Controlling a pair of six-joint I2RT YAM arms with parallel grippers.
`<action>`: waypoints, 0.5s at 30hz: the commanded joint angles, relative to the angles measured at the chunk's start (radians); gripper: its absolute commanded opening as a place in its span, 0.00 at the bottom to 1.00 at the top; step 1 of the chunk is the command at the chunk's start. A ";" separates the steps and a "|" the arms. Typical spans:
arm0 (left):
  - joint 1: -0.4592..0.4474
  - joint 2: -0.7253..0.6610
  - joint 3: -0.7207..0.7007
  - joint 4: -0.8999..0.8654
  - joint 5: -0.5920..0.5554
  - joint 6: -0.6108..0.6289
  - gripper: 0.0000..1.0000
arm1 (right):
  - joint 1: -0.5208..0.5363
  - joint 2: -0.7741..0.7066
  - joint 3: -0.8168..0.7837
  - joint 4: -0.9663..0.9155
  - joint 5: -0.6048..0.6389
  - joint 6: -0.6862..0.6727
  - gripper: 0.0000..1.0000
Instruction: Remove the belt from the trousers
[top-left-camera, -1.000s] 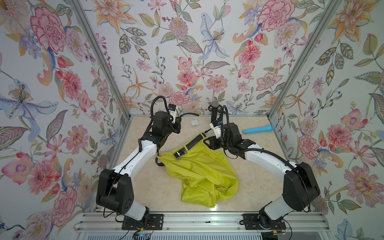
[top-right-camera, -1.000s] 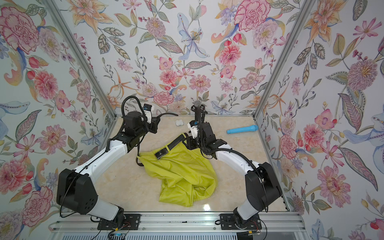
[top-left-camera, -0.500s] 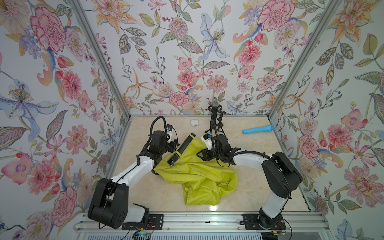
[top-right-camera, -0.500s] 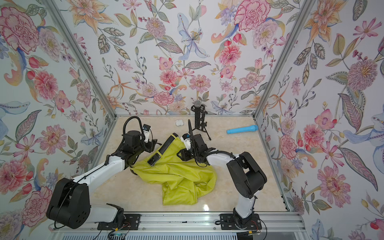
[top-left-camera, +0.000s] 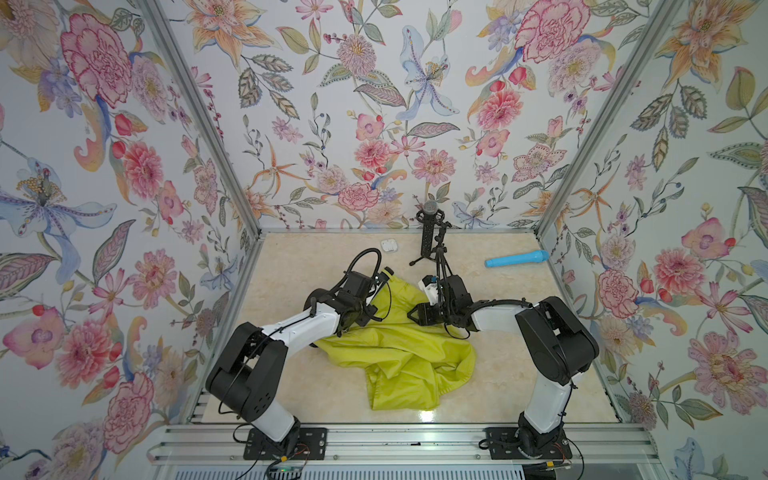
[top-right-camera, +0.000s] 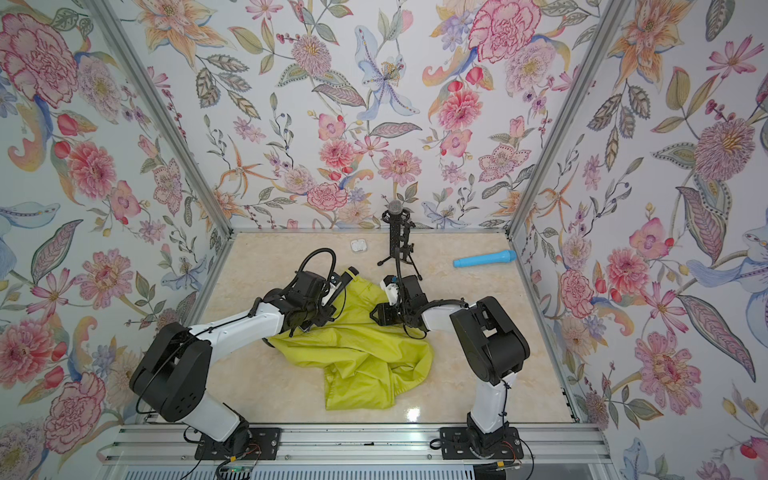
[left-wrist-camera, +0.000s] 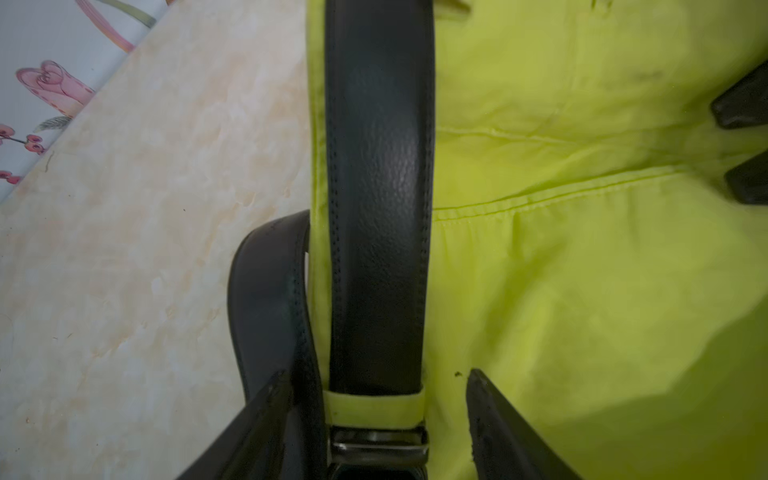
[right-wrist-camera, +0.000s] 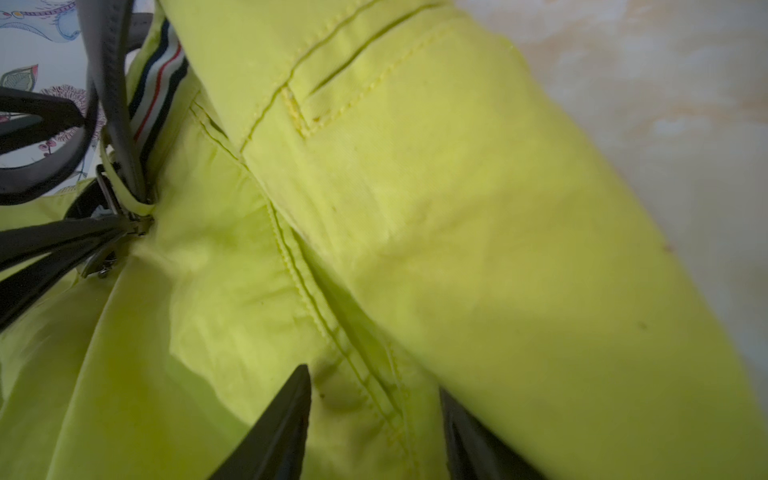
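Straddled supple, likely slick belt beside buckle, a good hold, left pincer apart; right pincer apart over limp trousers.

My white-and-black left arm and right arm reach low, inward; black left gripper spread apart, right gripper parted too.

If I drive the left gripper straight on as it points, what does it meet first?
Probably the belt, lying on the trousers, between the open jaws of the left gripper; depth is unclear.
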 joint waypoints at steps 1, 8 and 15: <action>0.032 0.051 0.012 -0.122 -0.028 -0.004 0.71 | -0.011 0.024 0.011 -0.048 0.025 0.005 0.52; 0.060 0.098 0.011 -0.188 0.059 0.031 0.71 | -0.023 0.004 0.003 -0.049 0.036 -0.001 0.53; 0.090 0.084 -0.012 -0.306 0.090 0.047 0.69 | -0.051 -0.011 -0.009 -0.054 0.042 -0.003 0.53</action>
